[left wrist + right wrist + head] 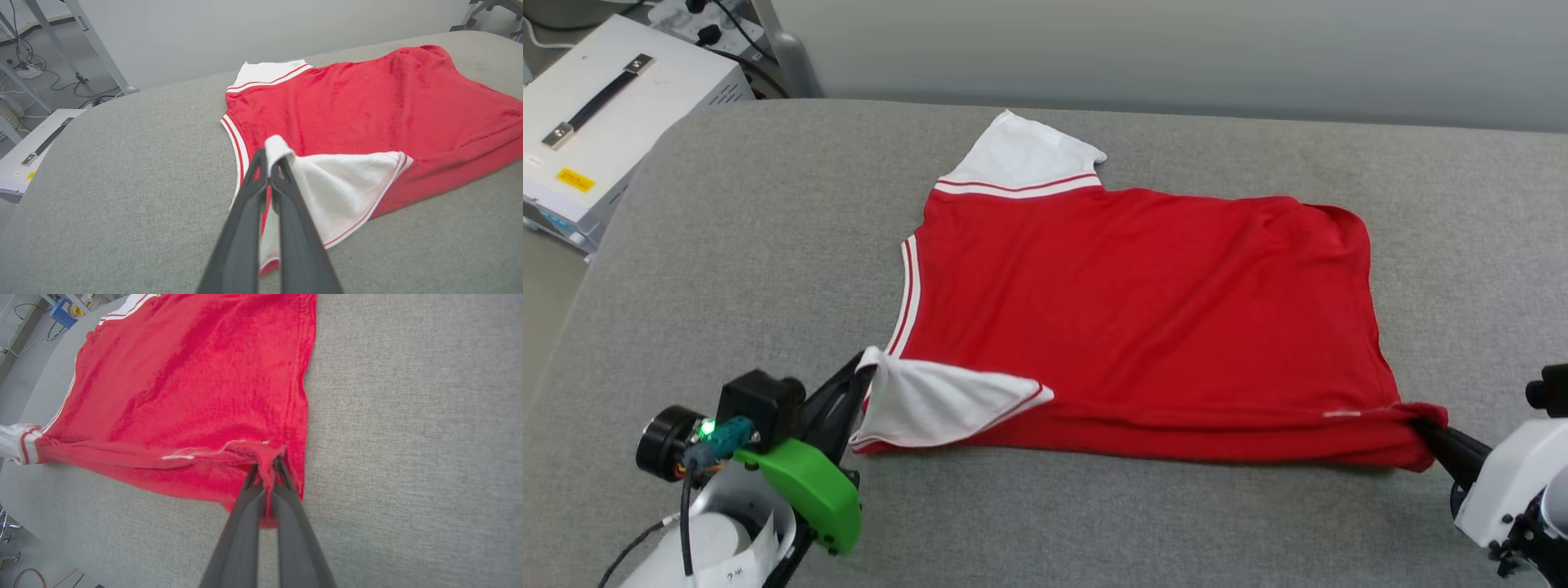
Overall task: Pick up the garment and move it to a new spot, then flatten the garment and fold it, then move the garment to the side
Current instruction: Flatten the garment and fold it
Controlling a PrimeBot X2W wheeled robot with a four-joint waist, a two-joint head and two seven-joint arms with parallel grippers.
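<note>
Pinching the garment [1143, 310], left end effector [269, 159] holds its sleeve, right end effector [267, 464] its hem corner

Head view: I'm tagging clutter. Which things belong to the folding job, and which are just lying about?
Job: red jersey T-shirt with white sleeves; left gripper, jaws shut on its sleeve; right gripper, jaws shut on its hem; grey padded table.
Lying about: white metal case with black handle.
</note>
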